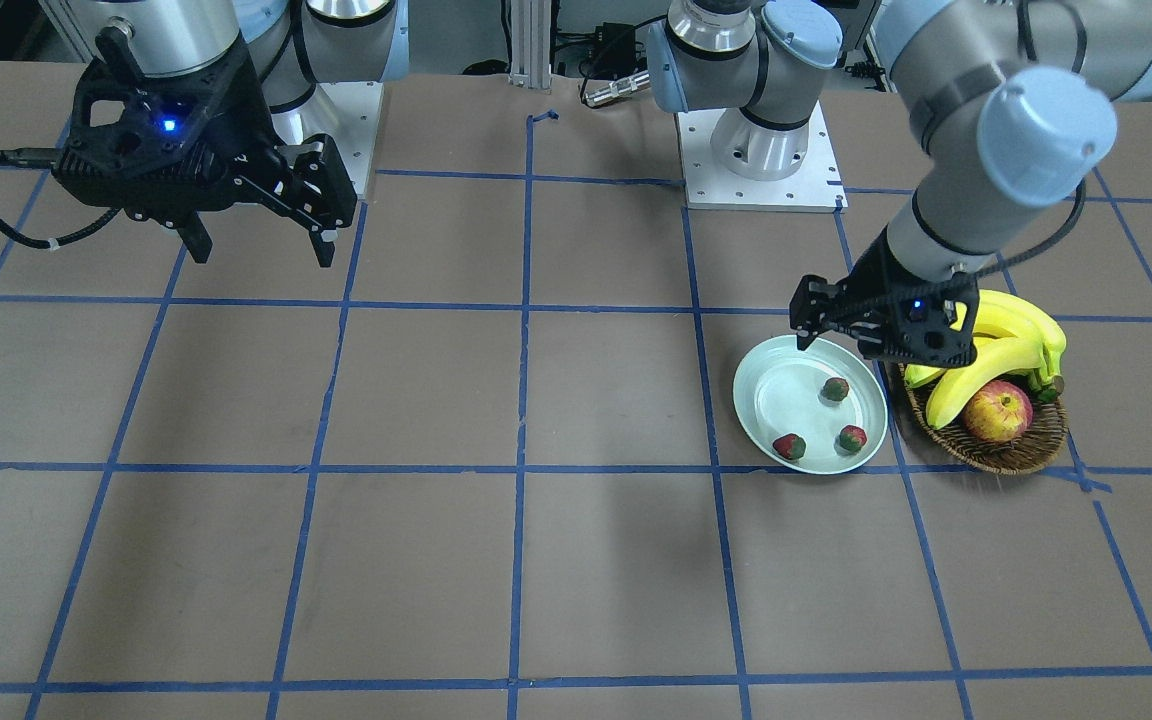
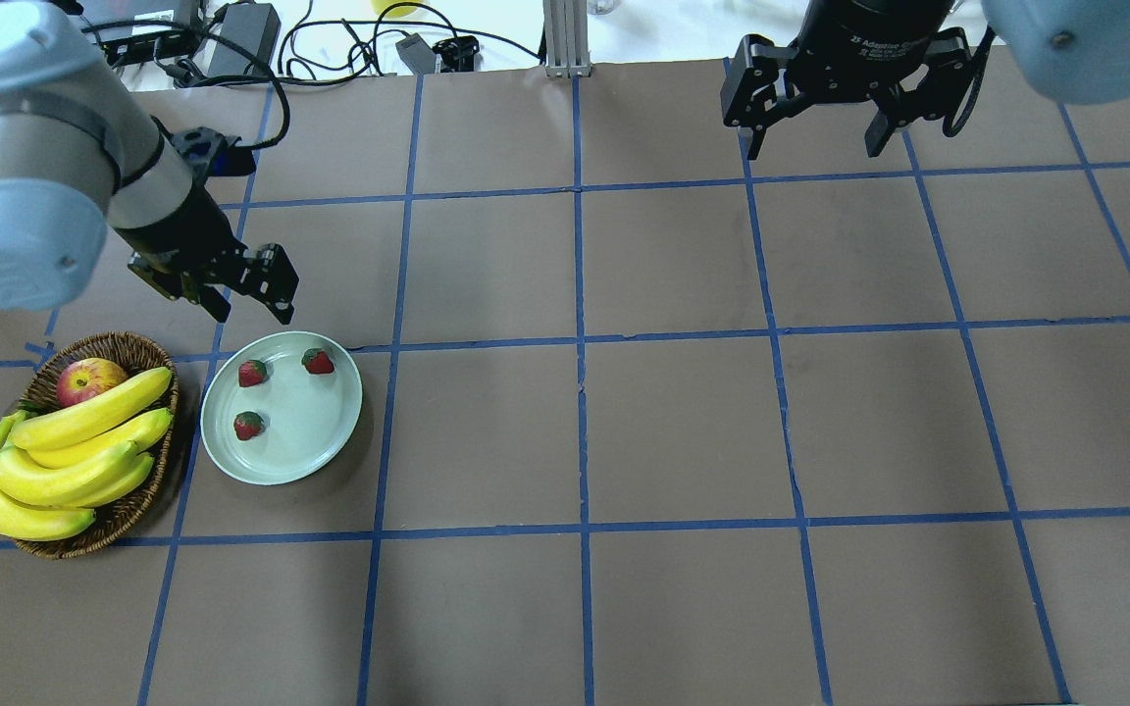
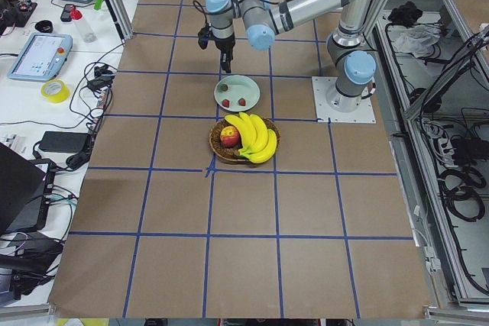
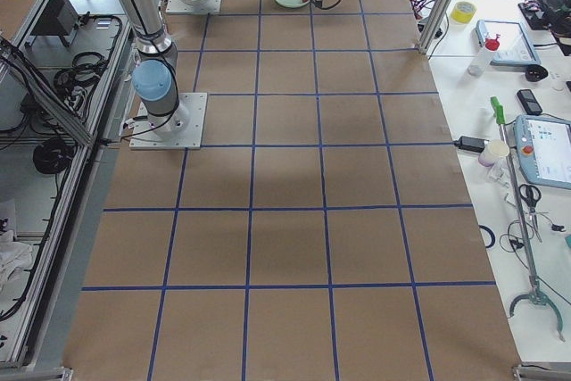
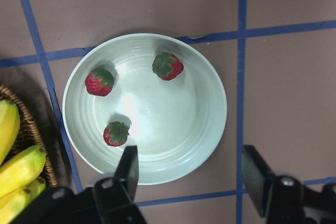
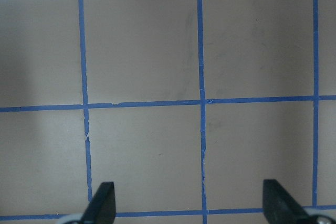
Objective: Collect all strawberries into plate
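Strawberries [image 5: 168, 66] are red with green caps; the plate [image 5: 199, 124] is pale mint.

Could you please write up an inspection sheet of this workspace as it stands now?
Surface: brown table marked with a blue tape grid.
Job's things: three strawberries, all lying apart inside the plate.
Clutter: wicker basket beside the plate, holding bananas and an apple.
Grippers: left gripper open, empty, by the plate's edge; right gripper open, empty, raised over bare table.
Cables: black cable looping off the right wrist; power adapter beyond the table.
Surroundings: side bench with tablet and tape roll.
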`<state>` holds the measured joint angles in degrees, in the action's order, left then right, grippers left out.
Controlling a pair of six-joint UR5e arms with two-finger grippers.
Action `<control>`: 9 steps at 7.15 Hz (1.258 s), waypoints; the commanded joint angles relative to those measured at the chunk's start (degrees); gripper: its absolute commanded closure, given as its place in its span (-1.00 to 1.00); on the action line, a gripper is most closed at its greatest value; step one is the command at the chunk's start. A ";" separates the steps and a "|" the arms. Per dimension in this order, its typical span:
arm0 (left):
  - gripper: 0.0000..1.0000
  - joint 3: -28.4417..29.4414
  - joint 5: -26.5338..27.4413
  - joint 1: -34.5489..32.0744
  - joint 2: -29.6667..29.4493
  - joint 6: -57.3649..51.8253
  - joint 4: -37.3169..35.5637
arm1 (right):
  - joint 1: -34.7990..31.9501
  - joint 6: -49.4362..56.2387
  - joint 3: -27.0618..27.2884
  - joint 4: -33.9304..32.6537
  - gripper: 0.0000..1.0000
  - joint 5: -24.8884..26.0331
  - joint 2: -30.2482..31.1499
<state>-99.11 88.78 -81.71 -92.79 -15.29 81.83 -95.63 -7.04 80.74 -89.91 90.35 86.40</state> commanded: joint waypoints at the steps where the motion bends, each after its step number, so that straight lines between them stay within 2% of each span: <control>1: -0.63 5.41 0.08 -4.76 5.58 0.35 4.40 | 0.00 0.01 0.03 0.09 -1.00 0.00 0.00; 2: -0.70 5.77 -0.62 -6.17 7.43 0.44 4.13 | 0.00 0.01 0.03 0.09 -1.00 0.00 0.00; 3: -0.87 6.73 -0.19 -6.53 7.80 0.27 4.04 | 0.00 -0.08 0.03 0.09 -1.00 0.00 0.00; 4: -1.00 9.00 -0.10 -6.36 6.67 0.35 3.78 | 0.00 0.01 0.03 0.09 -1.00 0.00 0.00; 6: -1.00 14.72 -0.71 -6.27 3.16 0.53 4.91 | 0.00 0.01 0.03 0.09 -1.00 0.00 0.00; 8: -1.00 13.34 0.42 -8.28 3.57 0.27 5.36 | 0.00 0.01 0.03 0.09 -1.00 0.00 0.00; 9: -1.00 13.07 3.39 -8.64 3.84 0.44 5.18 | 0.00 0.01 0.03 0.09 -1.00 0.00 0.00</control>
<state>-85.59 89.73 -89.61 -89.23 -14.94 87.03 -95.63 -7.03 80.77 -89.82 90.35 86.40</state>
